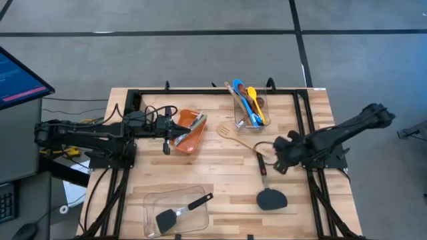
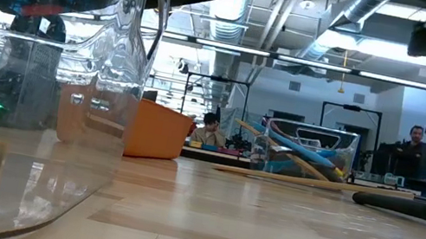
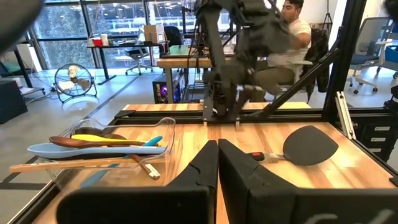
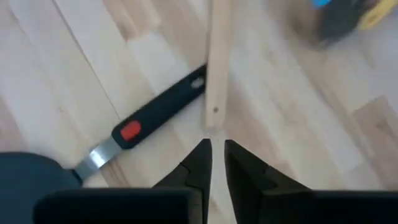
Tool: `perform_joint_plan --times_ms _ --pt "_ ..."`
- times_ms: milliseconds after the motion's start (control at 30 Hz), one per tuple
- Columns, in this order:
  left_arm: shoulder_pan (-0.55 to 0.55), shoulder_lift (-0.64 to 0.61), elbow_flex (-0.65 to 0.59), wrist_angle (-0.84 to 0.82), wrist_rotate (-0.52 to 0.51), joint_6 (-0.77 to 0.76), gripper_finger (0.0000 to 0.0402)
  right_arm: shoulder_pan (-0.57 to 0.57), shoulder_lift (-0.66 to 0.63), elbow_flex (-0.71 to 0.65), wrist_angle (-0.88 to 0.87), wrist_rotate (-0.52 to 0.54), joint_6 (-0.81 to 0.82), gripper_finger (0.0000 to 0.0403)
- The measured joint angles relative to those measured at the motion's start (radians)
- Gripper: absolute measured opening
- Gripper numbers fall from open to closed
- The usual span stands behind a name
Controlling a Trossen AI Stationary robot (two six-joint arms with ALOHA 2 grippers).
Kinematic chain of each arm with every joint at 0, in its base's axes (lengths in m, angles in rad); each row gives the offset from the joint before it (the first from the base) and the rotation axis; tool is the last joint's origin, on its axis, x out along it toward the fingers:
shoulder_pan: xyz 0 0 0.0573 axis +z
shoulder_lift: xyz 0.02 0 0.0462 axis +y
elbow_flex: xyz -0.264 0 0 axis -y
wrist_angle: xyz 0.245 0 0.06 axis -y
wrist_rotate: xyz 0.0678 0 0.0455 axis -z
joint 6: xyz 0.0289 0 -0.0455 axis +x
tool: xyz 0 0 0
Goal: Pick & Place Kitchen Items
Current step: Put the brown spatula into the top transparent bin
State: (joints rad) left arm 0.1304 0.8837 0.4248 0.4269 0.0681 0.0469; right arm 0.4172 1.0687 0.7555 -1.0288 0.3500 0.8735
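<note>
A black spatula (image 1: 270, 198) lies flat on the table at the right, its red-dotted handle (image 4: 155, 115) pointing to the far side. A slotted wooden turner (image 1: 230, 131) lies beside it; its handle end (image 4: 214, 99) crosses the spatula's handle tip. My right gripper (image 4: 214, 152) hangs above those two handles, pointing steeply down, its fingers drawn almost together with nothing between them. My left gripper (image 1: 166, 148) waits shut and level beside the orange bin (image 1: 189, 133).
A clear container (image 1: 250, 103) at the far middle holds blue, yellow and wooden spoons (image 3: 93, 144). The orange bin holds a few utensils. Another clear container (image 1: 152, 200) at the near edge holds a second black spatula (image 1: 170, 217). A black frame (image 1: 299, 113) borders the table.
</note>
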Motion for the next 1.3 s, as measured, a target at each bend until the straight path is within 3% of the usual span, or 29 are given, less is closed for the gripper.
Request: perform_joint_plan --times_ms 233,333,567,733,933,1133,1300 --pt "0.000 0.000 0.000 0.000 0.000 0.000 0.0001 0.036 -0.393 -0.127 0.030 0.145 0.022 0.0016" --pt "0.000 0.000 0.000 0.001 0.000 0.000 0.0001 0.038 -0.526 -0.159 0.053 0.153 0.019 0.0010" --pt "0.000 0.000 0.000 0.001 0.000 0.000 0.0001 0.037 -0.694 -0.172 0.065 0.149 0.011 0.0004" --pt "0.000 0.000 0.000 0.001 0.000 0.000 0.0001 0.017 -0.679 -0.172 0.032 0.146 0.014 0.0023" --pt "0.000 0.000 0.000 0.001 0.000 0.000 0.0001 -0.011 -0.553 -0.172 -0.075 0.145 0.087 0.0112" --pt "0.000 0.000 0.000 0.001 0.000 0.000 0.0001 -0.021 -0.469 -0.172 -0.033 0.098 0.097 0.0210" --pt "0.000 0.000 0.000 0.001 0.000 0.000 0.0001 -0.020 -0.412 -0.172 -0.033 0.066 0.112 0.0232"
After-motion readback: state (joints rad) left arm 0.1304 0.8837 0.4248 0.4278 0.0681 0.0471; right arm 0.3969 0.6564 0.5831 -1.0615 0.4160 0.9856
